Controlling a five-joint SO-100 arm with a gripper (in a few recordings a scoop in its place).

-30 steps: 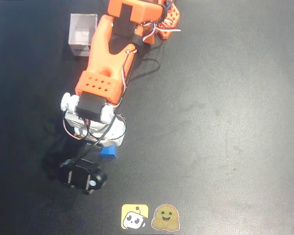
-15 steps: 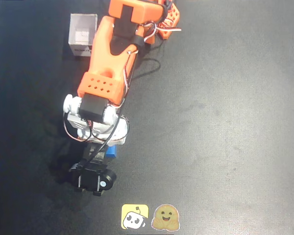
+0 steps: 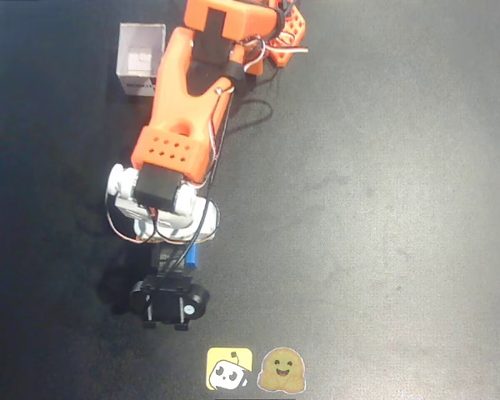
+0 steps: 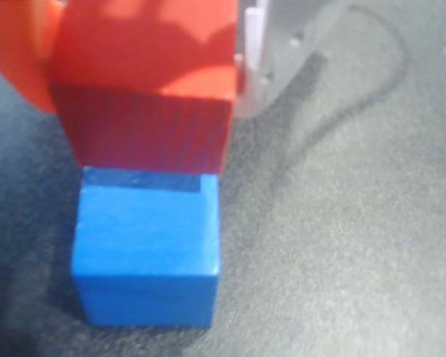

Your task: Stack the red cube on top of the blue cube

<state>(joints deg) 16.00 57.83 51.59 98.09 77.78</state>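
On the dark bench [image 3: 383, 208], the orange arm [image 3: 183, 108] reaches toward the lower edge of the overhead view. Its claw [image 4: 145, 82] grips the red cube [image 4: 145, 97] just above the blue cube [image 4: 145, 249], covering only its far edge. Carrying looks done; aligning, lowering and releasing remain.

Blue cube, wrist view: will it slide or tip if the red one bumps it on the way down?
The small matte blue cube sits flat on the dark table, so tipping seems unlikely. It looks light, so a sideways nudge from the matte red cube would probably slide it. Flat faces: it won't roll.
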